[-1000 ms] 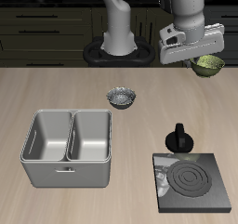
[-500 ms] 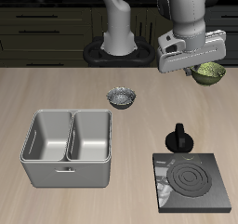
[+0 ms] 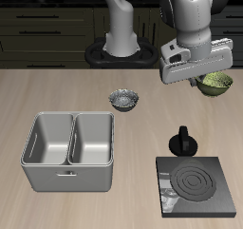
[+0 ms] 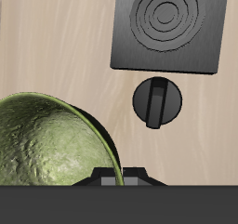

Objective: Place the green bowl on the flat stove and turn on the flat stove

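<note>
My gripper (image 3: pixel 211 78) is shut on the rim of the green bowl (image 3: pixel 217 83) and holds it in the air, well above the table, toward the back. In the wrist view the olive-green bowl (image 4: pixel 42 144) fills much of the frame close to the fingers. The flat stove (image 3: pixel 196 185), a black square plate with ring marks, lies near the table's front edge, below and nearer the front than the bowl; it also shows in the wrist view (image 4: pixel 169 25). Its black round knob (image 3: pixel 182 142) stands at the stove's back edge and shows in the wrist view (image 4: pixel 156 101).
A grey two-compartment metal basin (image 3: pixel 69 151) stands on the table beside the stove. A grey-and-white patterned bowl (image 3: pixel 124 100) sits farther back, near the table's middle. The robot's base (image 3: pixel 121 50) is at the back edge.
My gripper has carried the green bowl downward and toward the table's front, closer to the stove. Nothing on the table has moved.
</note>
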Robot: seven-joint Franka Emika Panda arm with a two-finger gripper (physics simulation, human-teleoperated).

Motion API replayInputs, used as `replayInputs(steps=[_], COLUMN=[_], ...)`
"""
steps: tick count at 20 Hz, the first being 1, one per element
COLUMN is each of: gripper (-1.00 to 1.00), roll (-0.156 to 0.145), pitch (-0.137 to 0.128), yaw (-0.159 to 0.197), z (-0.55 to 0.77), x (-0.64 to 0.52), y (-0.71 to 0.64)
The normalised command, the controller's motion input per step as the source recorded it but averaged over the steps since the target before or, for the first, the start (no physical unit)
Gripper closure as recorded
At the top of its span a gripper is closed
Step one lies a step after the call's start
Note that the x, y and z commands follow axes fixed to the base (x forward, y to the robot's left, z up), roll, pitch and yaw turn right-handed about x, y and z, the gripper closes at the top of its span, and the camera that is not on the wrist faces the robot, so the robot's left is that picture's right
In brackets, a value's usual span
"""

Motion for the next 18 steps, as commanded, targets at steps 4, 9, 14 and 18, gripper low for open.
replayInputs(steps=[4, 9, 14, 18], gripper=[1.0, 1.0, 1.0, 1.0], roll=[0.011, -0.004, -0.025, -0.067], pitch=[-0.022, -0.031, -0.015, -0.009], yaw=[0.013, 0.025, -0.003, -0.001], z=[0.09, 0.19, 0.13, 0.13], x=[0.21, 0.29, 0.25, 0.34], y=[-0.06, -0.04, -0.12, -0.33])
